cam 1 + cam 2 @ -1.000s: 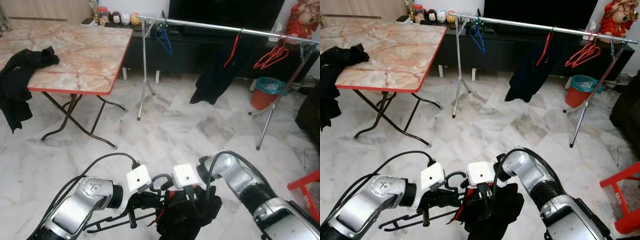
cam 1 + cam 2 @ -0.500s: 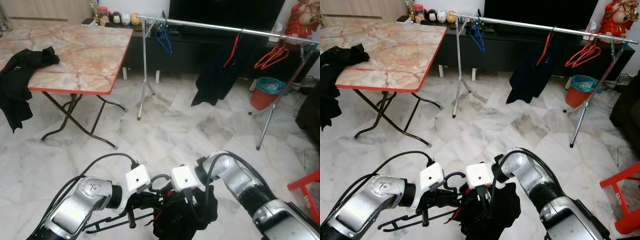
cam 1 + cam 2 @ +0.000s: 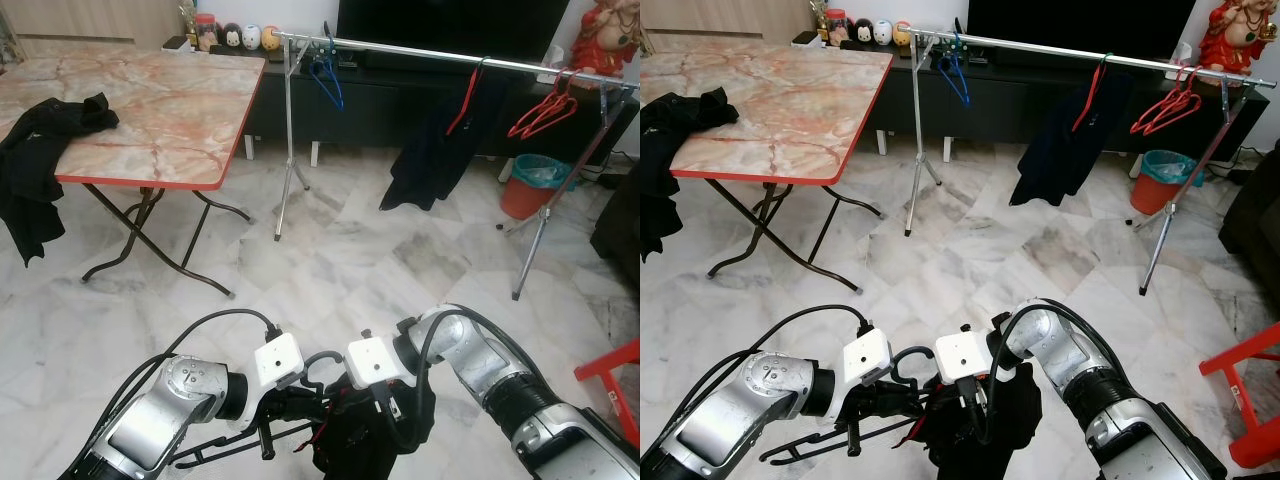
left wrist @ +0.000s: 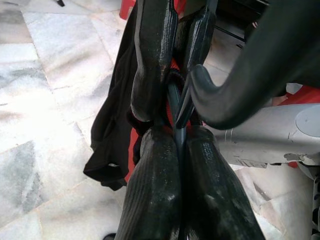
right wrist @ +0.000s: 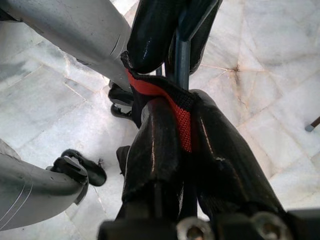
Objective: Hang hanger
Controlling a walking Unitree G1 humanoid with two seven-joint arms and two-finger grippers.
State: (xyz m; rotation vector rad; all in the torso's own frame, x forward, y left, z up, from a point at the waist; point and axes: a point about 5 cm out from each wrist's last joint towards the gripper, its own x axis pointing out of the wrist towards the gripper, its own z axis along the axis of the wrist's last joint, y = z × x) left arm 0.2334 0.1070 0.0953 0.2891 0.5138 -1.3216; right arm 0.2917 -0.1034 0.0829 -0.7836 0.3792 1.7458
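Observation:
A black hanger (image 3: 315, 362) is held low before me over the marble floor, with a black garment (image 3: 372, 442) with red trim bunched on it. My left gripper (image 3: 300, 408) is shut on the hanger's thin neck (image 4: 176, 112) just under the hook (image 4: 260, 65). My right gripper (image 3: 385, 418) is shut on the garment's red-edged collar (image 5: 172, 102) and the hanger rod (image 5: 182, 60) inside it. The silver clothes rail (image 3: 450, 58) stands across the room, well beyond both grippers.
On the rail hang a blue hanger (image 3: 327, 80), a black garment on a red hanger (image 3: 430, 150) and several red hangers (image 3: 545, 112). A marble-top folding table (image 3: 150, 110) with black clothes (image 3: 40, 150) stands left. A red bin with a teal liner (image 3: 530, 185) and a red stool (image 3: 615, 375) are right.
Both grippers have sunk very slightly with the hanger and garment; both holds are unchanged. The garment on the rail has swayed a little.

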